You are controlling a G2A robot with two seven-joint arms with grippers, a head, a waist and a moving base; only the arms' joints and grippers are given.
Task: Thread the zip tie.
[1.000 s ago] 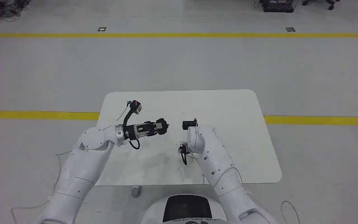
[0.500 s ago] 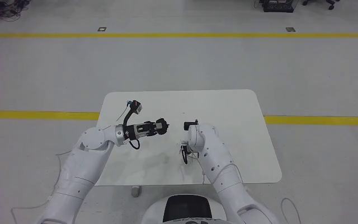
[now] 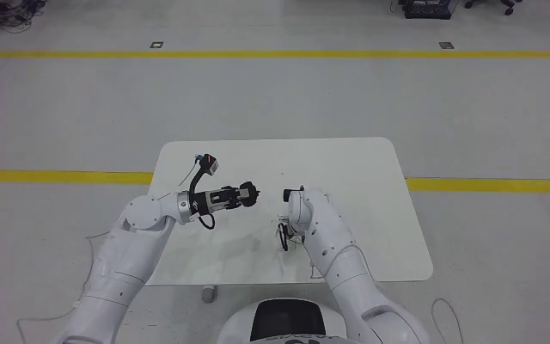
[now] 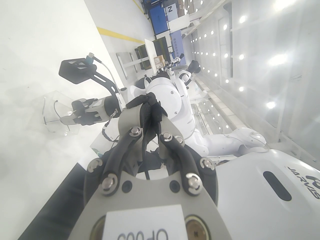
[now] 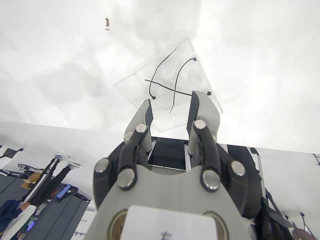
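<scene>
The right gripper stood with its fingers partly open and nothing between them. It hung over the edge of a clear tray, with its tips pointing down at the tray's floor.

Three black zip ties lay loose inside the tray. The tail end of one curved tie ran into the gap between the fingers, and its head lay far across the tray. A second tie crossed it and passed behind one finger, with its head just beyond that finger, by the tray's rim. The third arched away from the other finger, its head lying just off that fingertip. No finger touched any of them.

The left gripper was held off to one side of the tray, well apart from it, with its fingers drawn together and a bulky black thing held between the tips. A thin black strand ran back between them towards the palm. It may have been a zip tie, but I could not tell from this angle.

The tray rested flat on the white table, near the table's edge. Beyond the tray, a small brown mark showed on the tabletop.
</scene>
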